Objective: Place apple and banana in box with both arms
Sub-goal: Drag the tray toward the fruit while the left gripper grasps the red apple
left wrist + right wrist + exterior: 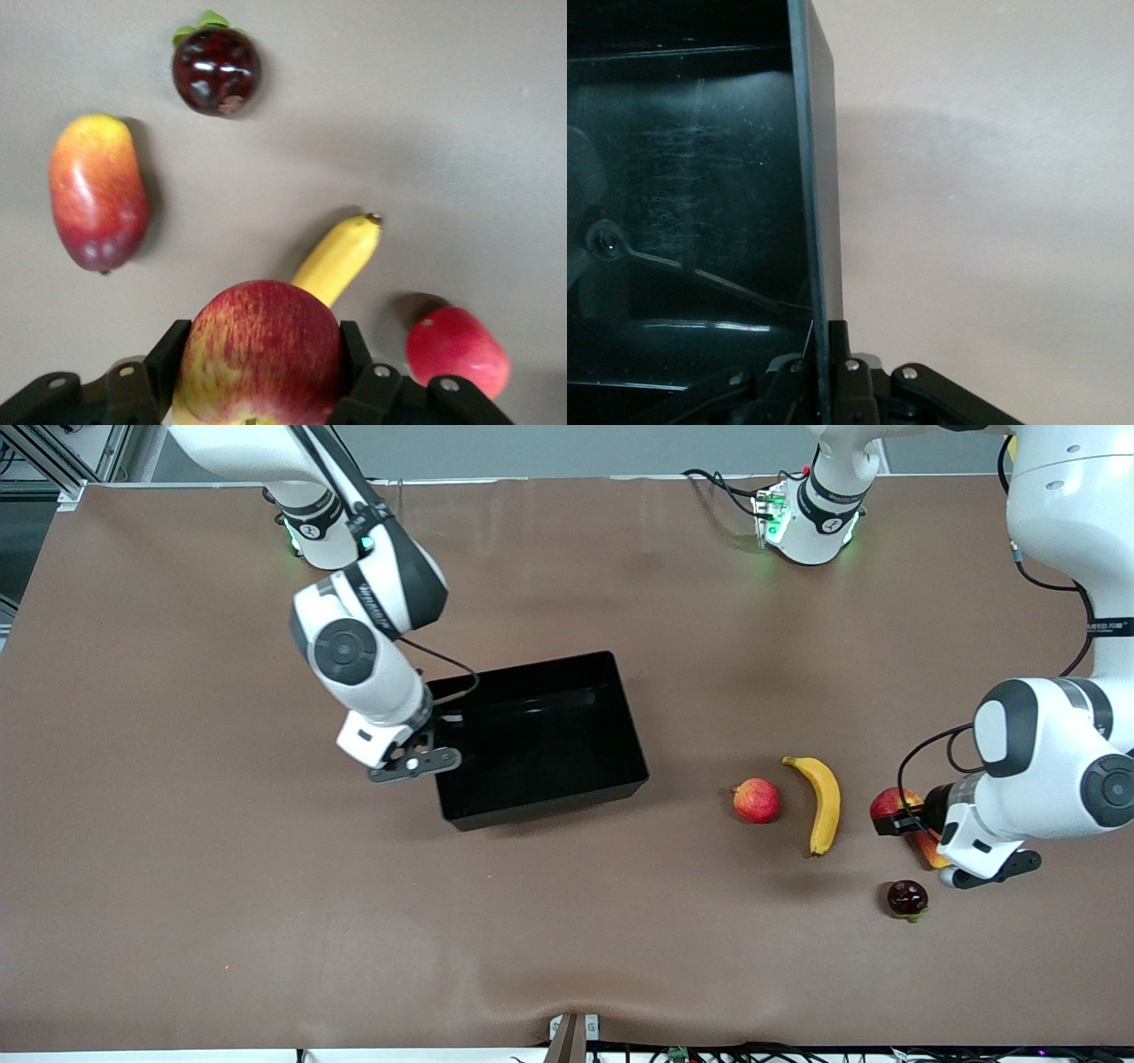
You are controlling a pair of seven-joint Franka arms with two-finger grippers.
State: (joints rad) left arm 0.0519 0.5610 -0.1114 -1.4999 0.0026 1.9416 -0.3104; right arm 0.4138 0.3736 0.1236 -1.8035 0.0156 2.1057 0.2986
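Note:
My left gripper [897, 817] is shut on the apple [889, 802], deep red with a yellowish patch and a stem dimple; the left wrist view shows it [257, 350] gripped between both fingers, over the table near the left arm's end. The yellow banana [824, 804] lies on the table between the apple and the box; it also shows in the left wrist view [339, 257]. My right gripper [432, 737] is shut on the wall of the black box [549, 804] at the right arm's end; the right wrist view shows the thin wall [815, 177] between the fingers. The box is empty.
A pinkish-red round fruit [756, 800] lies beside the banana, toward the box. A red-to-yellow mango [930, 852] lies partly hidden under my left gripper. A dark mangosteen-like fruit [907, 898] sits nearer the front camera. Brown table mat all round.

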